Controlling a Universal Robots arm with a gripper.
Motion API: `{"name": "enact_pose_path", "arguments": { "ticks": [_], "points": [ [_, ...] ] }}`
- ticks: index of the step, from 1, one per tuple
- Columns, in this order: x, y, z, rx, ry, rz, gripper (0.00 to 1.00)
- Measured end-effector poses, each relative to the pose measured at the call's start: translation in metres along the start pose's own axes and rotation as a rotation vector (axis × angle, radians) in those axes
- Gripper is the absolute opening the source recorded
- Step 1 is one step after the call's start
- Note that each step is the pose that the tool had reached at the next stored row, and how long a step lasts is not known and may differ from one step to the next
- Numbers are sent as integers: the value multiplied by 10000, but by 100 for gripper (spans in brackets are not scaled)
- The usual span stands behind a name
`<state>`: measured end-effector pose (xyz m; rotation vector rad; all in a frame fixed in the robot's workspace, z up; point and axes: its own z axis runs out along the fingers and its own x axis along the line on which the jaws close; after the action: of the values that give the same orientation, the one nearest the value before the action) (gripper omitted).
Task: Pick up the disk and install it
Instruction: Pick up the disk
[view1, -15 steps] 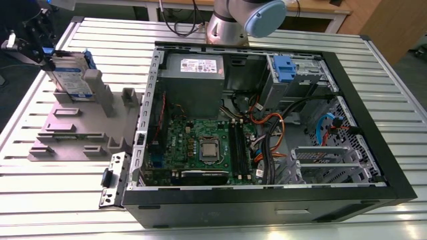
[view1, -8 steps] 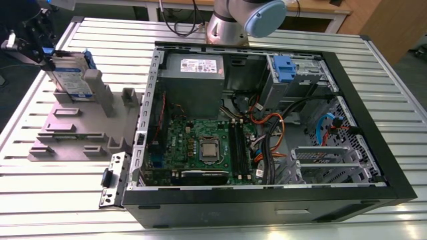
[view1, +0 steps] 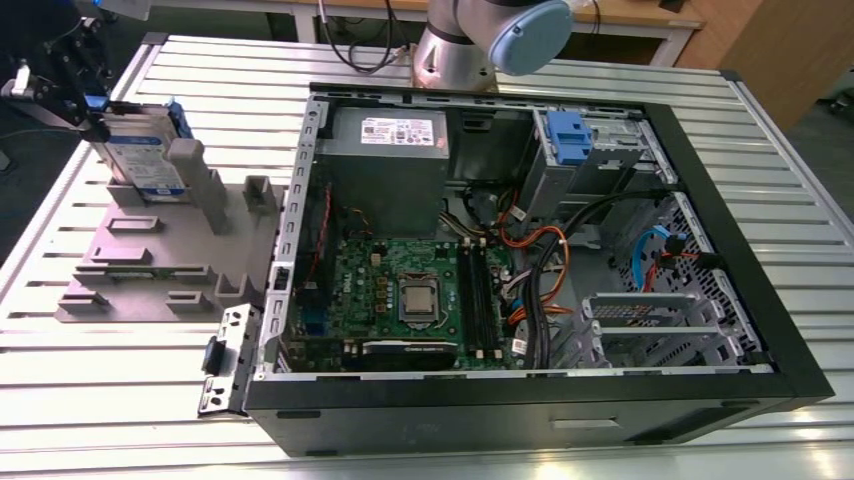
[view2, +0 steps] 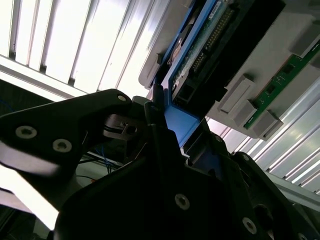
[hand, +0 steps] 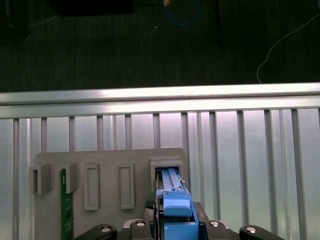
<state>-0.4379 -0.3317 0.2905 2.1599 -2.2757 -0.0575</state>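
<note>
**Disk Held at Its Blue Edge**

The disk (view1: 144, 150) is seen standing on its thin side in a slot of the grey stand (view1: 147, 255), on the exterior view's left. The stand is set on the ribbed table (view1: 80, 400), just beside the open case (view1: 534, 400). The disk is not yet in the case.

The gripper (view1: 91, 108) is placed at the disk's upper end. In both wrist views its fingers (view2: 151, 114) are seen drawn in narrow on the blue frame (hand: 172, 200) (the plastic rim that runs along the disk's edges). So the disk is judged to be held.

A green board (hand: 63, 200) is seen in another slot of the stand, well apart from the disk.

The disk is thought to be hard and stiff, and it will not bend when it is squeezed. It is likely a bit heavy for such a flat thing, so a firm hold is needed. Its metal faces look smooth and could slip. It is also easily hurt, and a drop or a hard bump could break what is inside. The side with the tiny parts should not be pinched. The best place to be held is the blue frame at the edges, which is where the fingers are now.
</note>
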Motion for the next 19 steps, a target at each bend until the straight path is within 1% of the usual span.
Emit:
{"name": "enact_pose_path", "arguments": {
  "ticks": [6, 11, 13, 14, 19],
  "points": [
    [-1, 0, -3, 2, 38, 1, 40],
    [-1, 0, -4, 1, 41, 0, 40],
    [-1, 0, -3, 2, 40, 1, 39],
    [-1, 0, -3, 2, 39, 1, 37],
    [-1, 0, -3, 2, 40, 1, 37]
  ]
}}
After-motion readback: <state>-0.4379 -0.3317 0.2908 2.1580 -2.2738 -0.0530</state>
